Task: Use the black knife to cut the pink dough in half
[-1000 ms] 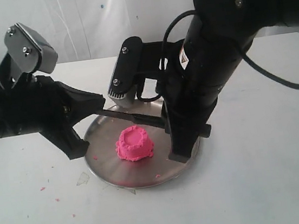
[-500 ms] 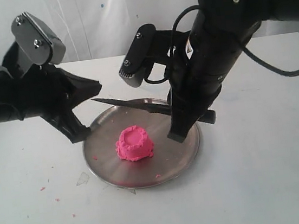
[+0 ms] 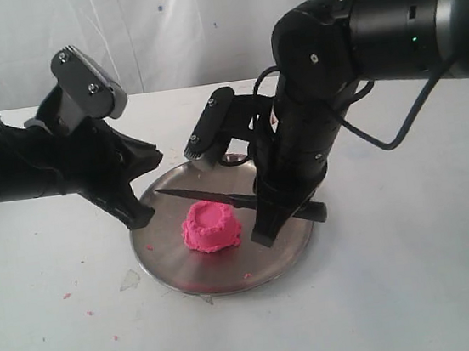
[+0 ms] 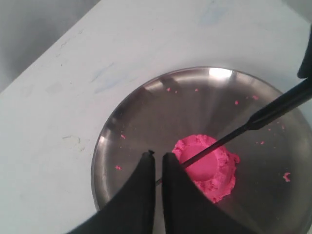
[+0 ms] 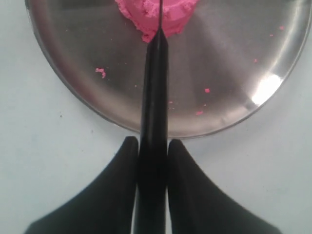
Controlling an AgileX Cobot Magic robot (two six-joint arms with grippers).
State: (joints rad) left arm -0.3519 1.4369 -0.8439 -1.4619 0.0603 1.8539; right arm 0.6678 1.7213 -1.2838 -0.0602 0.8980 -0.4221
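Note:
The pink dough [image 3: 212, 228] is a cup-shaped mound in the middle of the steel plate [image 3: 229, 272]. My right gripper [image 3: 266, 225] is shut on the handle of the black knife [image 3: 207, 197]. The blade is held level above the dough, its point toward the left arm. It does not touch the dough. The right wrist view shows the handle [image 5: 155, 97] clamped between the fingers [image 5: 152, 142], running to the dough [image 5: 170, 12]. My left gripper [image 3: 143, 217] hovers over the plate's left side, its jaws a narrow gap apart [image 4: 157, 155] and empty, beside the dough [image 4: 214, 176]. The knife tip passes under them.
Small pink crumbs [image 3: 65, 295] dot the white table in front of the plate and the plate's floor [image 4: 118, 167]. A clear scrap [image 3: 129, 280] lies at the plate's left front rim. A white curtain hangs behind the table.
The right arm has first lifted the knife and then lowered it toward the dough. The left arm has come down a little, its jaws parting slightly.

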